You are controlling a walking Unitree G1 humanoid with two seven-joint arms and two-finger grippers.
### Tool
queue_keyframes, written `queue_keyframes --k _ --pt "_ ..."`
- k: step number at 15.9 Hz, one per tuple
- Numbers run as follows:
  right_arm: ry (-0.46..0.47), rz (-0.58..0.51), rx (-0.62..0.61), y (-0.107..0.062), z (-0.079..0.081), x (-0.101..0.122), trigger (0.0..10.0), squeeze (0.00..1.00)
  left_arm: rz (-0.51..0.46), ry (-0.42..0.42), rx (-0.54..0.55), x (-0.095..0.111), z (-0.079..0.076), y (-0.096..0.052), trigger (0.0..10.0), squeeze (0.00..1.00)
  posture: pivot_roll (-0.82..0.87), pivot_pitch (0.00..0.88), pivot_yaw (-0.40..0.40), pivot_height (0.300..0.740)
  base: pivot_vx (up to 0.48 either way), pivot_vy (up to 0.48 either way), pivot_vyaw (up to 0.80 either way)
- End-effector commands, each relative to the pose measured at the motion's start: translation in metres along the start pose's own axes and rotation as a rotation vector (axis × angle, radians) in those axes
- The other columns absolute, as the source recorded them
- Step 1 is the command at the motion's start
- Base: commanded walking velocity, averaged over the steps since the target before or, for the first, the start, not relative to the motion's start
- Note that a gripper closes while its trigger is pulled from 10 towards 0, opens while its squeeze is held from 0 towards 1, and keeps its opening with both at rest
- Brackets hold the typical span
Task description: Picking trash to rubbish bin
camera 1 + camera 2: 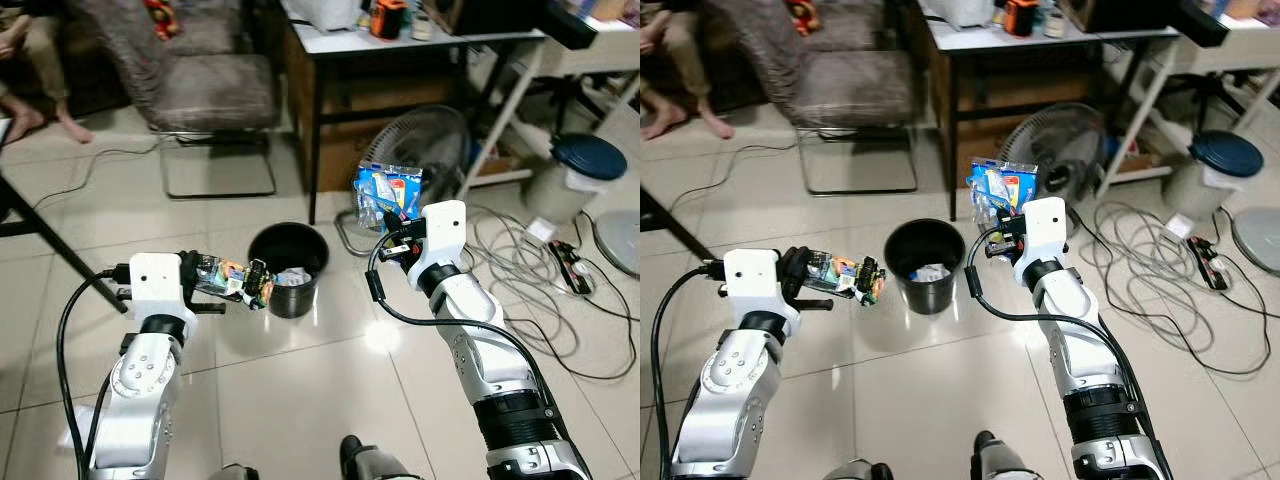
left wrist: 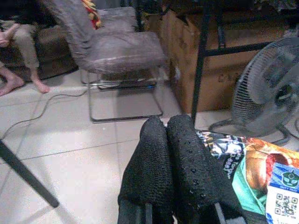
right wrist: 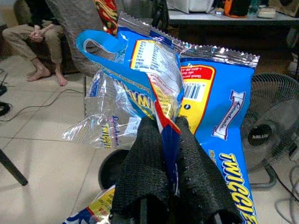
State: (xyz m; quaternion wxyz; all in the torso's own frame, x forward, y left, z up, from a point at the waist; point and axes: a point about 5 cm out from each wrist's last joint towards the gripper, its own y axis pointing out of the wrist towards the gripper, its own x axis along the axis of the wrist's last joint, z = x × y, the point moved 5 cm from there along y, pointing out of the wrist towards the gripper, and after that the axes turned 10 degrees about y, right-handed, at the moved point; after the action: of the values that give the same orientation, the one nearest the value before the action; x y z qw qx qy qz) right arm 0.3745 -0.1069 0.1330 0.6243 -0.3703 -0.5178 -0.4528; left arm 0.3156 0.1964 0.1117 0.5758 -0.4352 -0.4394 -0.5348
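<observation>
Left eye view looks down on a pale tiled floor [image 1: 300,370] where a round black plastic rubbish bin [image 1: 288,268] stands between two silver robot arms, with white scraps lying inside it. At the robot's left side, the left gripper [image 1: 232,280] has its black fingers [image 2: 187,172] clenched on a crumpled dark snack wrapper with green and orange print [image 1: 240,281], held to the left of the bin, well above the height of its rim. At the robot's right side, the right gripper [image 1: 392,236] is raised near the bin's other side, its fingers [image 3: 198,172] pinched tight on a large blue and yellow foil snack bag [image 3: 219,116] together with a clear crinkled plastic wrapper [image 3: 110,109]; the bag hangs above the floor in front of a grey round floor fan [image 1: 420,145]. Behind the bin stand a grey padded chair with a chrome frame [image 1: 200,80] and a black-legged desk [image 1: 420,42] carrying small items. White cables [image 1: 510,270] snake over the tiles on the right, near a white bin with a dark blue lid [image 1: 580,175]. A seated person's bare feet [image 1: 45,120] rest on the floor at far left.
</observation>
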Motion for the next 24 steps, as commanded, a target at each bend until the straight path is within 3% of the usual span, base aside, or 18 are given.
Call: queue_keyframes --k 1,6,24 --pt "-0.003 0.008 -0.003 -0.001 -0.0002 -0.0014 10.0 0.0 0.0 -0.01 -0.008 -0.0011 0.0003 -0.0017 10.0 0.0 -0.05 0.145 -0.004 0.74 0.0 0.0 0.0" --pt "-0.005 0.01 -0.001 -0.0013 -0.0002 -0.0019 10.0 0.0 -0.006 -0.027 -0.03 0.0002 -0.0035 -0.0021 10.0 0.0 -0.05 0.148 -0.003 0.74 0.05 0.0 0.0" --pt "-0.007 0.012 -0.011 -0.0021 -0.0006 -0.003 10.0 0.0 0.011 -0.025 -0.048 -0.0036 -0.007 -0.004 10.0 0.0 -0.05 0.155 -0.001 0.74 0.36 0.0 0.0"
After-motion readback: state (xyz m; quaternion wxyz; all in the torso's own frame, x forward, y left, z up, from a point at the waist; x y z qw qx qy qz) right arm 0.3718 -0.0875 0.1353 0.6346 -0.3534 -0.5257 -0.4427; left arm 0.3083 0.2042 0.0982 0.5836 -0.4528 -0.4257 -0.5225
